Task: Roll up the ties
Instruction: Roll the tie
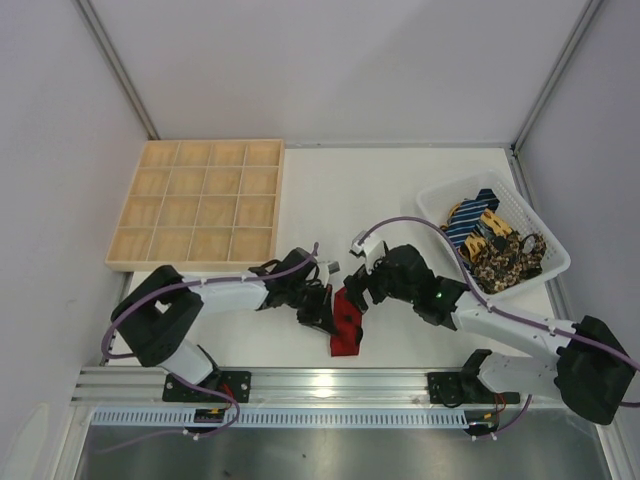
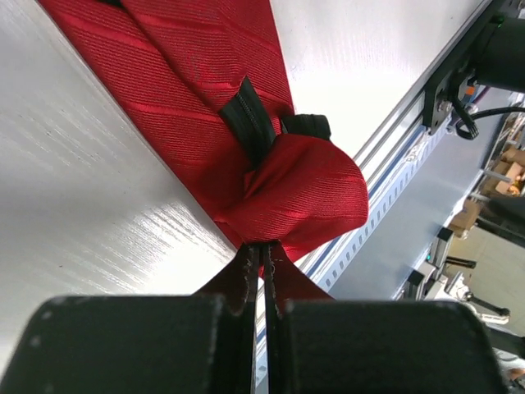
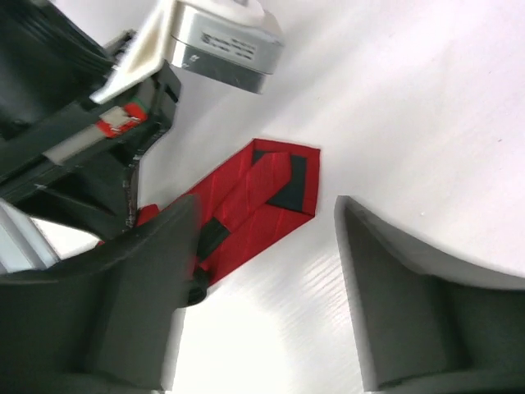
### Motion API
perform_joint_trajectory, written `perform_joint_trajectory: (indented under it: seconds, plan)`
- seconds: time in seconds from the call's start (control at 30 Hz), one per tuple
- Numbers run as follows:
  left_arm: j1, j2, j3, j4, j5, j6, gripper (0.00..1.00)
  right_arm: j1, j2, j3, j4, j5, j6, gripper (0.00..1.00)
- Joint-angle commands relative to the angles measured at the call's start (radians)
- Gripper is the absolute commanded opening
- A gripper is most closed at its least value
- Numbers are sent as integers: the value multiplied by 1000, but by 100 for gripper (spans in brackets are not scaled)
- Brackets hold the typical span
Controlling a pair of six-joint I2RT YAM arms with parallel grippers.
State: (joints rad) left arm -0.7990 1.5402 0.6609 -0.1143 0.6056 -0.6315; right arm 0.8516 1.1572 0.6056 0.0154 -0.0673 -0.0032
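A red tie point(image 1: 347, 325) lies on the white table between the two arms, its pointed end with dark lining point(image 3: 289, 182) facing up. My left gripper point(image 2: 264, 248) is shut on a bunched fold of this red tie point(image 2: 305, 195), and the rest of the fabric stretches flat away from it. My right gripper point(image 3: 262, 207) hovers just above the tie's wide end, jaws open and holding nothing. More ties sit in a white basket point(image 1: 438, 198) at the right: a navy striped one point(image 1: 468, 224), a mustard one point(image 1: 493, 222) and a speckled one point(image 1: 506, 263).
A wooden tray of square compartments point(image 1: 200, 205) lies at the back left. The aluminium rail point(image 1: 330, 382) runs along the near edge. Purple cables point(image 1: 405, 221) loop over both arms. The left gripper's body point(image 3: 78, 144) crowds the right wrist view.
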Motion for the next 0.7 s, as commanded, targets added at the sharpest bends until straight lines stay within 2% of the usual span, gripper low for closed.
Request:
perform_joint_trajectory:
  seconds: [0.0, 0.07, 0.1, 0.2, 0.3, 0.33, 0.4, 0.47, 0.5, 0.53, 0.57, 0.63, 0.67]
  plan:
    - [12, 17, 57, -87, 3, 68, 0, -9, -56, 51, -61, -4, -37, 99]
    - [12, 26, 69, -113, 3, 88, 0, -28, -77, 46, -74, -57, 47, 100]
    - [12, 35, 77, -119, 8, 102, 0, -40, -89, 37, -74, -154, 74, 100]
    - [12, 50, 83, -128, 19, 122, 0, -92, -128, 3, -65, -320, 271, 100]
    - [12, 55, 88, -133, 20, 128, 0, -141, -140, -50, 25, -512, 390, 100]
    - [14, 57, 89, -133, 20, 130, 0, -141, -158, -67, 43, -505, 423, 100]
    - [14, 60, 94, -134, 19, 130, 0, -140, -175, -124, 103, -519, 485, 88]
    - [12, 60, 97, -133, 19, 131, 0, -140, -182, -145, 103, -519, 508, 69]
    - [12, 60, 100, -131, 19, 131, 0, -141, -182, -168, 100, -519, 509, 47]
    - [14, 63, 101, -133, 20, 133, 0, -135, -182, -178, 95, -516, 512, 43]
    - [12, 63, 106, -134, 20, 133, 0, -129, -183, -193, 93, -484, 522, 44]
    - [12, 66, 111, -137, 22, 135, 0, -120, -186, -243, 136, -467, 555, 58]
    - [14, 67, 112, -137, 22, 138, 1, -115, -189, -259, 153, -462, 566, 77]
